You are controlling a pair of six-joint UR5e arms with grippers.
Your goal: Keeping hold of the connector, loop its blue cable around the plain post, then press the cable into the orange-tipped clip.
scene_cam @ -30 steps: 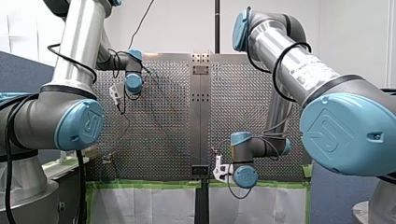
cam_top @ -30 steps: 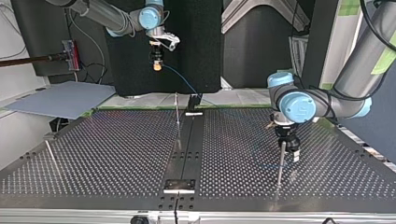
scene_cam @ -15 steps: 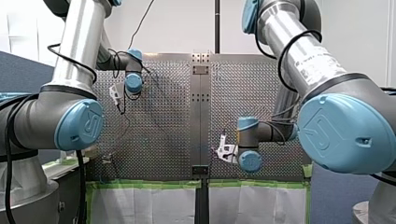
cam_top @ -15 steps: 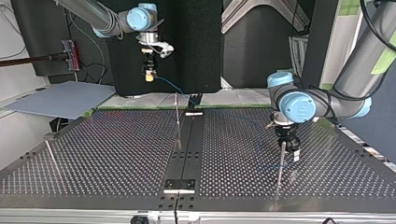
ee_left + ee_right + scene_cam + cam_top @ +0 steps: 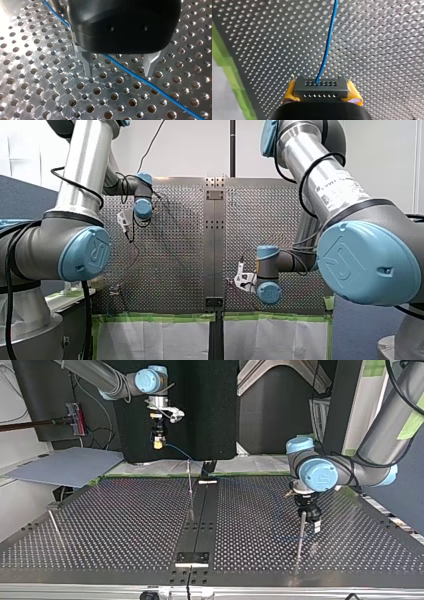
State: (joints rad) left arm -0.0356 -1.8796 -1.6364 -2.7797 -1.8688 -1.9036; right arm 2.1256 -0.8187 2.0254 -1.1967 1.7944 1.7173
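The board stands upright, with my right gripper out in front of it — pull too hard and the blue cable may jump out from my left gripper and miss the post beside it. My right gripper's yellow pads squeeze the connector, low down. My left gripper's fingers stand apart — the cable runs between them, not pinched.
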